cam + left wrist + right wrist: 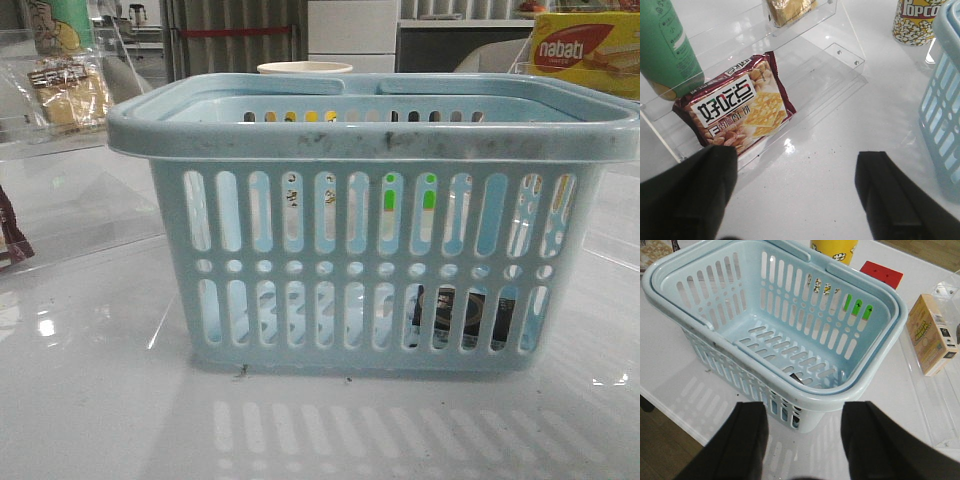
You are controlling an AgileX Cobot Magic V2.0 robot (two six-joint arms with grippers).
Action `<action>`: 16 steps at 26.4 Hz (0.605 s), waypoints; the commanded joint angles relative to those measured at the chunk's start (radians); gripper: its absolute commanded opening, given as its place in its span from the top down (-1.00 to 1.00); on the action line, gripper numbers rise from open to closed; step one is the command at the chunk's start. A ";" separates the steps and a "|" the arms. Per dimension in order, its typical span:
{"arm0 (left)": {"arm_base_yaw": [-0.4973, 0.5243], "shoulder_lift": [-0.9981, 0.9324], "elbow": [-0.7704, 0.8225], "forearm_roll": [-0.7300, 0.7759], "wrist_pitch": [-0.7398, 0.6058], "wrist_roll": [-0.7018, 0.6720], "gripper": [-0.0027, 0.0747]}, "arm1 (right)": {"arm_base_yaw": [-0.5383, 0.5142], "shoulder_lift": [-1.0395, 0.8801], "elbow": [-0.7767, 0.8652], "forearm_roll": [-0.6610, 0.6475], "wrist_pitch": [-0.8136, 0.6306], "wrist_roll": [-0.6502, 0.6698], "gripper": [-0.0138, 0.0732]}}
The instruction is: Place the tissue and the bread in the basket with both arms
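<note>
Basket (775, 325) just ahead of open right end effector (802, 440), left end effector (795, 195) open near bread (65, 90) shelf.

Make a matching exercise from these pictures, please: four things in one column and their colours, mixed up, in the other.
Things:
1. basket
2. nabati box
3. bottle
4. biscuit pack

Colours:
A. green
B. dark red-brown with a white label
C. pale blue
D. yellow with a red logo

Pairs: 1-C, 2-D, 3-A, 4-B
</note>
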 commanded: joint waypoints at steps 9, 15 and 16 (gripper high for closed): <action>0.003 0.490 -0.355 -0.004 -0.178 -0.007 -0.66 | 0.002 0.002 -0.028 -0.008 -0.078 -0.012 -0.37; 0.003 0.765 -0.637 -0.016 -0.149 -0.007 -0.66 | 0.002 0.002 -0.028 -0.008 -0.078 -0.012 -0.37; 0.005 0.799 -0.677 -0.018 -0.136 -0.007 -0.66 | 0.002 0.002 -0.028 -0.008 -0.078 -0.012 -0.37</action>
